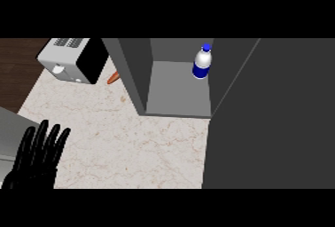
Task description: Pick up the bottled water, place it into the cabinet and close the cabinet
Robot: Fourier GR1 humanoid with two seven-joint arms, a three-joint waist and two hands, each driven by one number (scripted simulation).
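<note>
The black left hand (39,153) is resting at the lower left edge, fingers straight and apart. The white, blue-capped, blue-labelled water bottle (203,62) is standing upright inside the open grey cabinet (177,95); its label text is illegible.

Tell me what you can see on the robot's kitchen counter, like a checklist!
Surface: pale marbled stone counter.
Job's things: white plastic water bottle with blue cap and label stands upright inside the open grey box cabinet; its dark grey door stands open at the right.
Clutter: silver and black toaster at the back left; small orange item by the cabinet's left wall, too hidden to name.
Hands: black left hand rests open at the lower left, fingers up; right hand not in view.
Cables: nothing seen.
Surroundings: dark brown wooden area past the counter's left edge.
</note>
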